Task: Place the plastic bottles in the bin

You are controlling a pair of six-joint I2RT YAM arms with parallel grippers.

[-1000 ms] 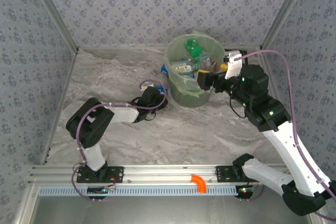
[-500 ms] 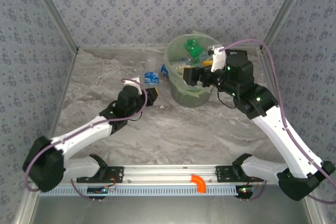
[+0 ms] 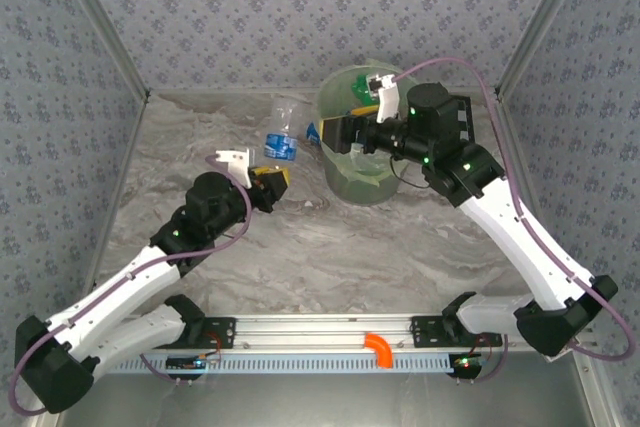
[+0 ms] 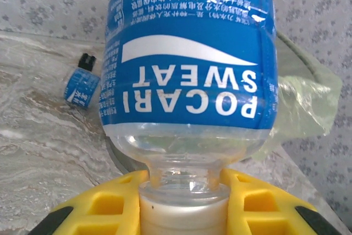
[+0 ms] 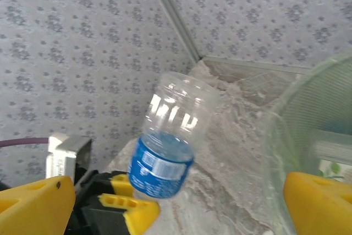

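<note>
**Blue-labelled bottle gripped at the neck, just left of the bin**

The left fingers [image 3: 270,178] are closed tight on a plastic bottle [image 3: 282,133], holding it at the neck. From above, the bottle's clear base points toward the far wall. The bottle is raised off the marbled bench [image 3: 200,137], to the left of the bin [image 3: 352,183] and near its wall, but not over its mouth.

In the left wrist view the yellow left fingers [image 4: 104,205] sit on either side of the white cap and neck. The bottle [image 4: 187,70] rises straight away from the camera, and its blue "POCARI SWEAT" label reads upside down. The body above the label is clear. Behind it on the bench [image 4: 38,152] lies a small blue-labelled item [image 4: 81,87] with a dark end. It is too small to say whether it is a crushed bottle or a scrap. The pale green wall of the bin [image 4: 308,100] shows at the right.

The right fingers [image 3: 340,133] stand wide apart and hold nothing, hovering at the left rim of the bin. In the right wrist view the right fingers [image 5: 322,199] frame the scene at the lower corners. Between them the bottle [image 5: 168,147] tilts in the air, and the ribbed bin [image 5: 283,119] curves in from the right.
</note>
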